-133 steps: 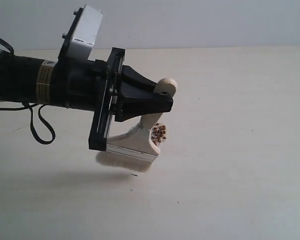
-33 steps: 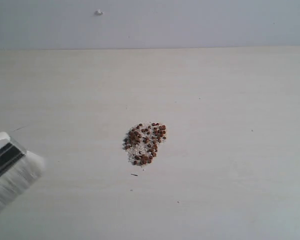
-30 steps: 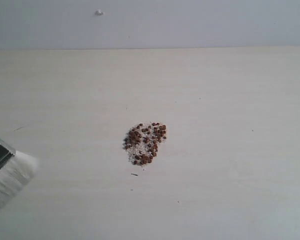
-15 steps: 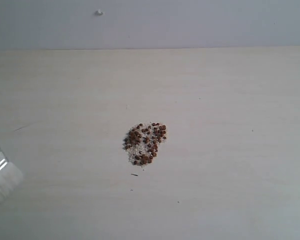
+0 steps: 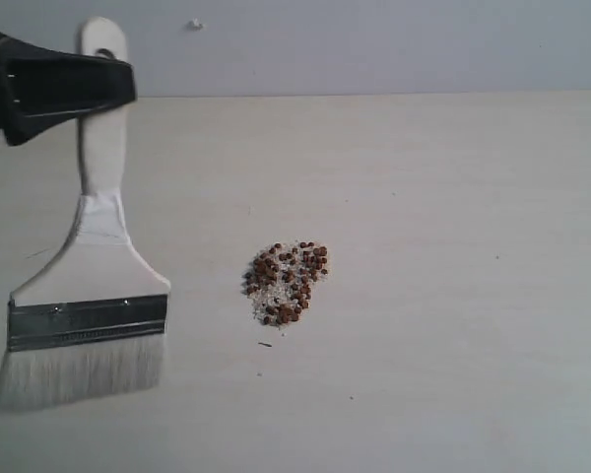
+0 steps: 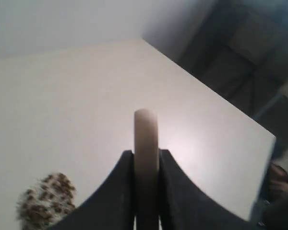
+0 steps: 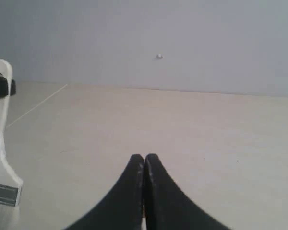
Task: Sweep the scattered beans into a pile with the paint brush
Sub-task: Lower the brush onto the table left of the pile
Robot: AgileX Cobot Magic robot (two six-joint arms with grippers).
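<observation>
In the exterior view, the left claw [image 5: 103, 87] reaches in from the upper left edge and is clamped across the top of the paint brush [image 5: 91, 261], just below the hole in the handle's end. The brush hangs upright, with the pale handle up, the silver ferrule [image 5: 87, 321] below it and the white bristles [image 5: 79, 374] lowest. Whether the bristle tips touch the table [image 5: 453, 315] cannot be told. The beans sit in one compact pile [image 5: 288, 284] near the middle of the table, reddish-brown with whitish crumbs mixed in. The pile is to the right of the brush and apart from it. A tiny dark speck [image 5: 264, 344] lies just below the pile. A plain grey wall [image 5: 394, 44] rises behind the table.

In the left wrist view, the two dark fingers of the left claw press against both sides of the handle, whose rounded end sticks out between them. The pile shows blurred beside one finger, on the pale table. The table's far edge meets a dark background.

In the right wrist view, the right claw [image 7: 144, 160] is closed, its fingertips touching with nothing between them. It sits above bare table. At the edge of this view the brush hangs from the left claw.
</observation>
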